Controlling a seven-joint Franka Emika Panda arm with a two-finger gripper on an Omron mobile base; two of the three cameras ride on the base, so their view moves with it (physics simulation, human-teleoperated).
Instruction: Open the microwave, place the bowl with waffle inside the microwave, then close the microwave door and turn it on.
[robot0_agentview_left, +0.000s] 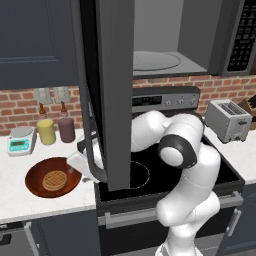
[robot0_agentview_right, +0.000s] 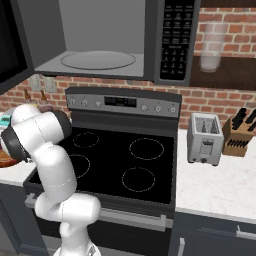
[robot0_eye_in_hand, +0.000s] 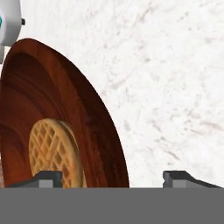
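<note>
The microwave door (robot0_agentview_left: 107, 90) hangs swung wide — step one done. The bowl (robot0_agentview_left: 52, 177) with the waffle (robot0_agentview_left: 54, 180) sits on the counter (robot0_eye_in_hand: 175, 87), its rim between the gripper's (robot0_eye_in_hand: 113, 178) spread fingertips (nothing pinched yet). Lifting, loading into the microwave (robot0_agentview_right: 100, 40), closing, starting — all remain.

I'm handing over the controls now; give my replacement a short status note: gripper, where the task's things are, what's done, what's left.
Gripper: open, holding nothing, fingertips straddling the near rim of the shallow reddish-brown wooden bowl.
Bowl sits on the white marbled counter left of the black stovetop, with the small round golden waffle in it.
Dark grey over-range microwave: its door is swung open, turntable bare.
Done: door opened.
Left: grasp the bowl, place it inside, close the door, start the microwave.
</note>
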